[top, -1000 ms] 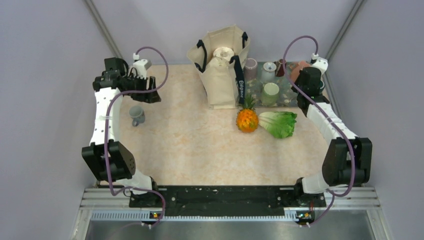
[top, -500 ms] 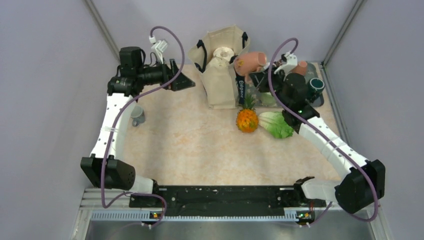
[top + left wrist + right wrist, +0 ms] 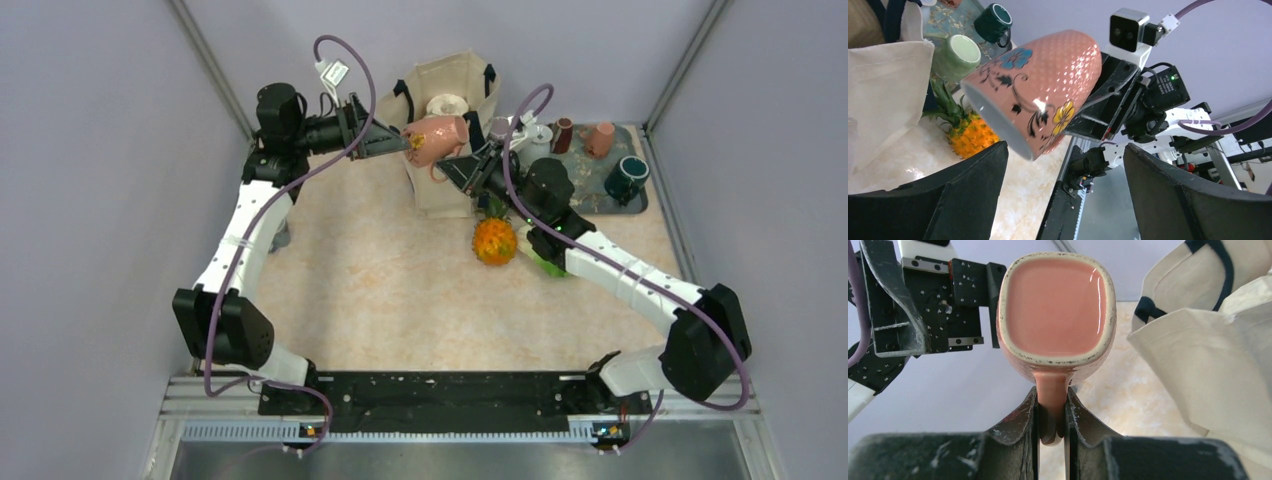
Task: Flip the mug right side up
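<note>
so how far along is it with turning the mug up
Done: the pink mug is off the table, with the right gripper shut on its handle. In hand: it hangs tilted on its side in the air, mouth toward the open left gripper, which looks clear of it. Left: bring the mouth up and set it down upright.

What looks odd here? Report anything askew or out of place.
The pink mug hangs in mid-air, tipped sideways beside the tote bag. The right pincer is shut on its handle; the left pincer is open near its mouth. Nothing looks spilled or broken.
</note>
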